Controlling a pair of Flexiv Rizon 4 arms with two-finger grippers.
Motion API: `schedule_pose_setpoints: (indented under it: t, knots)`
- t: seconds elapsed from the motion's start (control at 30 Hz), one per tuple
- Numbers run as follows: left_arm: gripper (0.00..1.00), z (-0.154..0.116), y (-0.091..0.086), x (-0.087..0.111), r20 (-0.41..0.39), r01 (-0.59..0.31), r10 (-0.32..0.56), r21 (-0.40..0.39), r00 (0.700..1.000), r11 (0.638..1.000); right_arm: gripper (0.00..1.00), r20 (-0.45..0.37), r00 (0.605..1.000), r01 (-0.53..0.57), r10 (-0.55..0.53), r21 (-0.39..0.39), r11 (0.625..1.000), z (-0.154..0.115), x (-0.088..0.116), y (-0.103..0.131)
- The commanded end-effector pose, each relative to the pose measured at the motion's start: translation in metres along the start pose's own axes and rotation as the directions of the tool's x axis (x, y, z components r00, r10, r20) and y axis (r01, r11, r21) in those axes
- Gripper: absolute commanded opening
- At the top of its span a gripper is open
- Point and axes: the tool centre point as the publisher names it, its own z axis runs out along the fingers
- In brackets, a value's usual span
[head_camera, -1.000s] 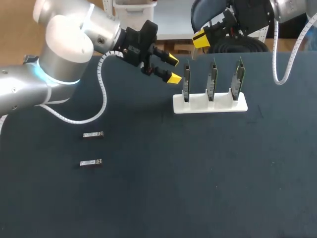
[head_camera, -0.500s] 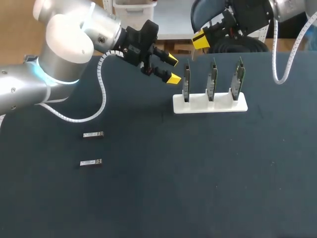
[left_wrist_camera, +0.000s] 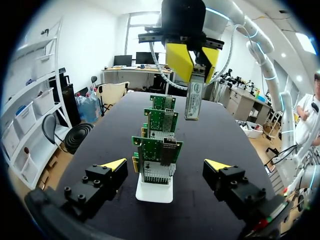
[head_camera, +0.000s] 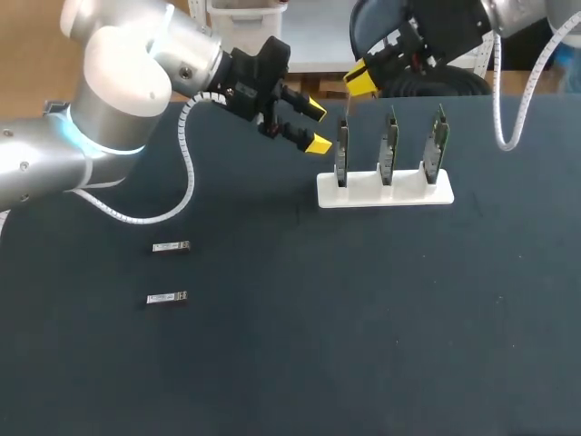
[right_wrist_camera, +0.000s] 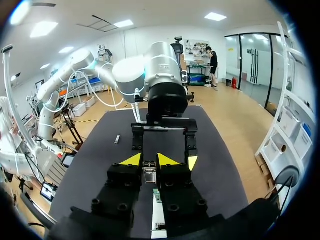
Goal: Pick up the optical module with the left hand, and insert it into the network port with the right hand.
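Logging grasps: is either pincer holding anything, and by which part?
The right pincer grips the optical module by its upper end; the left pincer is open and empty.

Three modules [head_camera: 170, 246], three boards [head_camera: 388, 145], one stand [head_camera: 384, 193]

A stand [head_camera: 384, 191] sits toward the far edge of the surface [head_camera: 363, 345], right of the middle, with three circuit boards [head_camera: 388, 145] upright in it, side by side. Two loose modules [head_camera: 171, 246] lie at the left, one before the other, well apart from the stand. The left gripper [head_camera: 317, 127] hangs just left of the stand. The right gripper [head_camera: 361, 80] hangs behind the leftmost board, a third module [left_wrist_camera: 194, 100] between its fingers [left_wrist_camera: 180, 60].
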Motion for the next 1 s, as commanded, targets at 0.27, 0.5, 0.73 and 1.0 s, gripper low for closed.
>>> schedule_pose_setpoints:
  t: [0.27, 0.5, 0.73, 1.0]
  knots:
    - [1.00, 0.000, 0.000, 0.000, -0.003, 0.001, -0.001, 0.000, 1.000, 1.000, 0.00, -0.047, 0.999, 0.017, -0.017, 0.002, 1.000, 0.009, 0.002, -0.005]
    - [1.00, 0.000, 0.000, 0.000, -0.003, 0.001, -0.001, 0.000, 1.000, 1.000, 0.00, -0.078, 0.997, 0.026, -0.024, 0.029, 0.999, 0.013, 0.006, -0.007]
    - [1.00, 0.000, 0.000, 0.000, -0.003, 0.001, -0.001, 0.000, 1.000, 1.000, 0.00, -0.106, 0.994, 0.042, -0.035, 0.060, 0.997, 0.017, 0.012, -0.009]
    - [1.00, 0.000, 0.000, 0.000, -0.003, 0.001, -0.001, 0.000, 1.000, 1.000, 0.00, -0.122, 0.991, 0.057, -0.048, 0.073, 0.996, 0.020, 0.014, -0.014]
